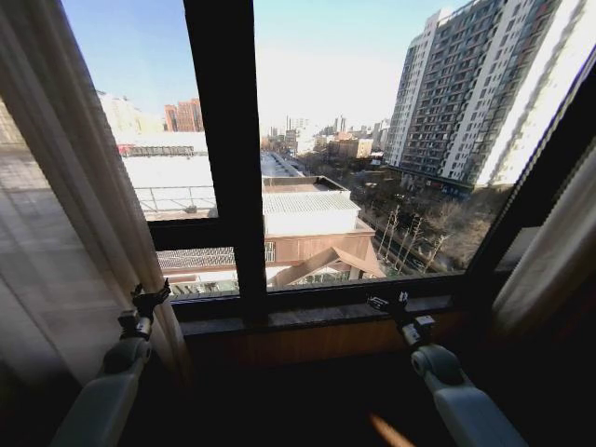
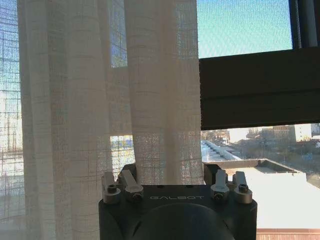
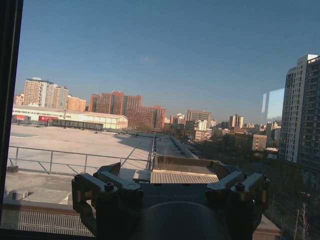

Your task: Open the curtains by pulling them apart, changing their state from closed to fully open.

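The curtains are drawn apart to the two sides of the window. The left curtain [image 1: 65, 205] hangs bunched along the left side of the head view, a sheer off-white panel with long pleats, running from the top of the picture down past the left arm. In the left wrist view the same curtain [image 2: 100, 115] covers the pane just ahead of the camera, thin enough that sky and buildings show through its weave. The right curtain [image 1: 549, 261] is gathered at the right edge of the head view, beside the slanted dark window frame.

Between them the window glass [image 1: 372, 140] is bare, with a wide dark frame post [image 1: 228, 149] standing in the middle and a dark sill [image 1: 326, 312] along the bottom. Through the glass lie a flat pale roof, low brick buildings, a tall apartment tower [image 1: 466, 93] on the right and clear blue sky.

The left claw [image 1: 149, 303] is raised at the inner edge of the left curtain, near the sill; its fingers [image 2: 127, 182] are still apart but closing, with the cloth's edge between them, though whether the cloth brushes them is hard to tell. The right claw [image 1: 389, 304] is held up near the sill right of the middle post, well apart from the right curtain; its fingers [image 3: 107, 182] are spread and grasp nothing, pointing out at the rooftops.
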You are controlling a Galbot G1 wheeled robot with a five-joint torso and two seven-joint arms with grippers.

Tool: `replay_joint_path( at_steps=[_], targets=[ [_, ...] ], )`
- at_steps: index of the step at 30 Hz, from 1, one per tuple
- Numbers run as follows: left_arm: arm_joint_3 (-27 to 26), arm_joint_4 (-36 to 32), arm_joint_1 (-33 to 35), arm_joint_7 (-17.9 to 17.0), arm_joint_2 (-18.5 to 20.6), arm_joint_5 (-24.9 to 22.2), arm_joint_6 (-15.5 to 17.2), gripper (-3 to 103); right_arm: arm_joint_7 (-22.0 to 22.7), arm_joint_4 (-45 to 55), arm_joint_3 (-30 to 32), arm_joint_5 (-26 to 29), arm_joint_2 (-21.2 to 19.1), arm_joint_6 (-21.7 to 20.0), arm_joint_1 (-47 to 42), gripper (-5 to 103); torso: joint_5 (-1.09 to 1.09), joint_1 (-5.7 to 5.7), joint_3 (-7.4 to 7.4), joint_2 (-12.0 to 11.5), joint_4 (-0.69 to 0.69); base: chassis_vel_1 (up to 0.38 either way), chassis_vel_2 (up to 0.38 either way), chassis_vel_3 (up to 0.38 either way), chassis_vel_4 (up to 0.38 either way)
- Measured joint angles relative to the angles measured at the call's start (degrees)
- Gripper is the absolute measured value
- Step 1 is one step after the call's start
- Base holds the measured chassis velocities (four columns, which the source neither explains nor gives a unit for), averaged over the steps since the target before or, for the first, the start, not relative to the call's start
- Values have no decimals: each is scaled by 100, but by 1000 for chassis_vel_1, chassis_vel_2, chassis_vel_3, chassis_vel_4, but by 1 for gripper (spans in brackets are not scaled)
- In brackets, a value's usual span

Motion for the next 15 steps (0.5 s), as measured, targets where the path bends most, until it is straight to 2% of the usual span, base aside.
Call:
replay_joint_path(
  at_steps=[4,6,7,8,9,11,12,14,15],
  targets=[
    [0,54,-30,21,-2,0,-25,50,0,0,0,0,0,0,0,100,0,0,0,0,0,0,0,0,0],
    [0,60,-33,25,-3,1,-27,50,0,0,0,0,0,0,0,100,0,0,0,0,0,0,0,0,0],
    [-1,70,-38,31,-6,2,-33,44,0,0,0,0,0,0,0,100,0,0,0,0,0,0,0,0,0],
    [-3,76,-40,37,-10,3,-38,44,0,0,0,0,0,0,0,100,0,1,0,0,0,0,0,0,0],
    [-4,79,-40,41,-14,5,-42,34,0,0,0,0,0,0,0,100,0,0,0,0,0,0,0,0,0],
    [-8,80,-40,53,-23,11,-50,23,0,0,0,0,0,0,0,100,0,0,0,0,0,0,0,0,0],
    [-8,80,-40,53,-23,11,-50,23,0,0,0,0,0,0,0,100,0,0,0,0,0,0,0,0,0],
    [-32,71,-30,56,-34,14,-61,12,0,0,0,0,0,0,0,100,0,0,0,0,0,0,0,0,0],
    [-32,71,-30,56,-34,14,-61,12,0,0,0,0,0,0,0,100,0,0,0,0,0,0,0,0,0]
  ],
)
